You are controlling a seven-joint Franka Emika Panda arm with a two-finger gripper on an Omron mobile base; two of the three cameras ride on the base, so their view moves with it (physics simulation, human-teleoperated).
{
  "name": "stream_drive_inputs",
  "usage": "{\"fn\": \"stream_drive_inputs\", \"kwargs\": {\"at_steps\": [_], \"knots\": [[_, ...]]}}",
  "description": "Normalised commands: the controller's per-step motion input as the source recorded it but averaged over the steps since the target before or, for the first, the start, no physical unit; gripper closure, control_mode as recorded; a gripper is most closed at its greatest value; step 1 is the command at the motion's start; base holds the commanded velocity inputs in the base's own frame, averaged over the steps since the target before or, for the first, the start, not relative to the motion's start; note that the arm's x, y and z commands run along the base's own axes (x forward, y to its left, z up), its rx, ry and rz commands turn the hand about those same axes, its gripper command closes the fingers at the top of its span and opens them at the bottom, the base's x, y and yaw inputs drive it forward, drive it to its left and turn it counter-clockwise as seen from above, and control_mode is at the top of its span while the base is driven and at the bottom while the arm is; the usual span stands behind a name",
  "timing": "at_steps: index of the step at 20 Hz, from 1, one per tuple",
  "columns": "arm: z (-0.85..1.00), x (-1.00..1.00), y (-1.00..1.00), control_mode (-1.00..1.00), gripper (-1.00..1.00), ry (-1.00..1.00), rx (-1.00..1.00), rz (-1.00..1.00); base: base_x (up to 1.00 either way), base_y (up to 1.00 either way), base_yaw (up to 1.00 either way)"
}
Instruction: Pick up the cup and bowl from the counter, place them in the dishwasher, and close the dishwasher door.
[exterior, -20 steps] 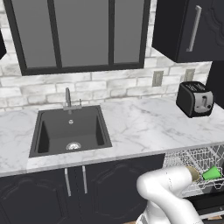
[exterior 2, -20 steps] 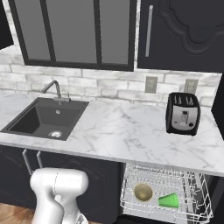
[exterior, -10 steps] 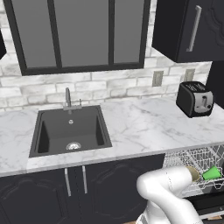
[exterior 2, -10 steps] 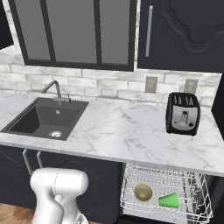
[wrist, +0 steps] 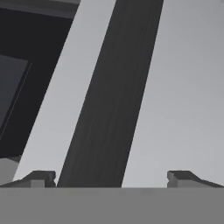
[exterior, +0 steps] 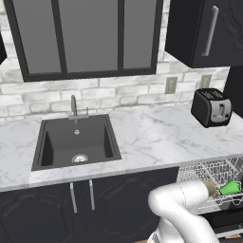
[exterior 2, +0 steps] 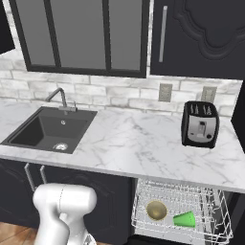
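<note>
Left base view: the white marble bench (exterior: 156, 135) runs the full width, with the black sink (exterior: 76, 142) sunk into its left half and a faucet (exterior: 74, 107) at the sink's back edge. To the right of the sink the marble is open up to the black toaster (exterior: 212, 107), which stands near the far right by the wall. Below the bench's front edge on the right, the dishwasher (exterior: 223, 209) has its white wire rack (exterior: 209, 173) pulled out; a green cup (exterior: 229, 188) lies on its side in the rack, and a tan bowl (exterior: 209, 188) sits just left of it, partly hidden behind the arm. The white arm (exterior: 182, 209) rises from the lower right and bends across in front of the rack's left end.

Right base view: the bench's front edge overhangs the rack (exterior 2: 182, 213), which juts forward under the toaster (exterior 2: 200, 124). The bowl (exterior 2: 156, 210) sits in the rack and the cup (exterior 2: 184, 219) lies just to its right, the two apart. The arm's white body (exterior 2: 64, 210) stands at lower left, in front of the black cabinet doors under the sink (exterior 2: 45, 129).

Hand view: the hand (wrist: 111, 177) has its two dark fingertips (wrist: 37, 178) spread wide with nothing between them. Ahead is a dark slanted band between pale grey surfaces; what it is I cannot tell.
</note>
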Motion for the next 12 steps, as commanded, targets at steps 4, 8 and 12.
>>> {"fn": "stream_drive_inputs", "kwargs": {"at_steps": [4, 8, 12], "knots": [[0.0, 1.0, 0.48, -1.0, -1.0, 0.0, -0.08, -0.04, 0.0, 0.0, 0.0], [0.0, 1.0, 0.62, -1.0, -1.0, 0.02, -0.12, -0.05, 0.0, 0.0, 0.0], [-0.04, 1.0, 0.55, -1.0, -1.0, 0.13, -0.03, -0.02, 0.0, 0.0, 0.0]]}}
